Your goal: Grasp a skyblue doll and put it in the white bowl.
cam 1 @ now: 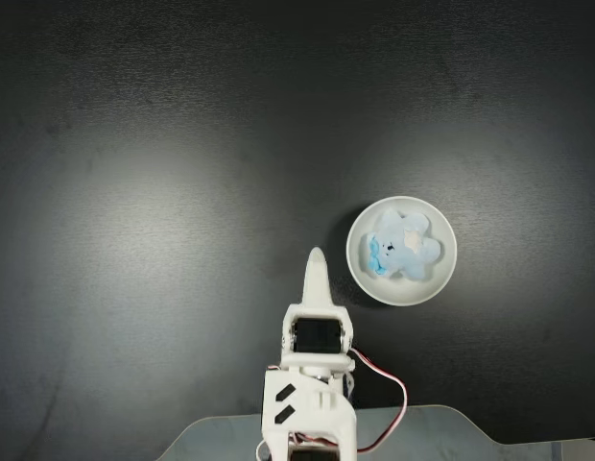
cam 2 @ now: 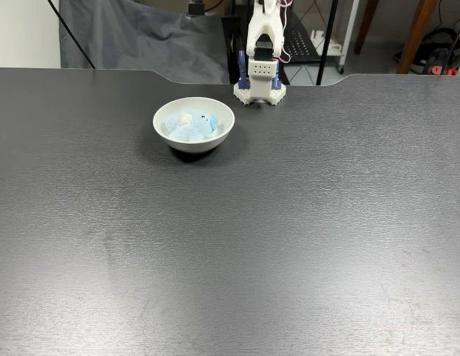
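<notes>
One skyblue doll point(cam 1: 403, 247) lies inside the white bowl point(cam 1: 360, 271), on the counter point(cam 1: 163, 192). Pincer point(cam 1: 316, 257) sits empty just left of the bowl in this fixed view, fingers apparently closed together, though top-down detail is poor. Task looks complete.

No legible text or labels
</notes>
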Available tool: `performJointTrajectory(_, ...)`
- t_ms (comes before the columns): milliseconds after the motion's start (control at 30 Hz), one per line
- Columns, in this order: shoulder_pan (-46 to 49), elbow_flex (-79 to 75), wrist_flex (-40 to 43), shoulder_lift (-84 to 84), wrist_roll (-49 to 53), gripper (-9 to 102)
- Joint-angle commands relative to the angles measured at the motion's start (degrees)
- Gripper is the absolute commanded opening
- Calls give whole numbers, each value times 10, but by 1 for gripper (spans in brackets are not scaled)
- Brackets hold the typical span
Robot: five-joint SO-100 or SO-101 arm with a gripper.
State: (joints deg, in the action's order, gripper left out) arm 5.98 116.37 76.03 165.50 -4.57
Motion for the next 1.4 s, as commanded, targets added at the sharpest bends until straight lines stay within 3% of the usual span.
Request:
performJointTrajectory(0,-2,198,-37,86,-26,-1)
performJointTrajectory(233,-4,364,-31,213,-25,-1)
performJointTrajectory(567,-23,494,-33,256,-25,-1)
performJointTrajectory(1367,-17,513,-38,257,-26,0)
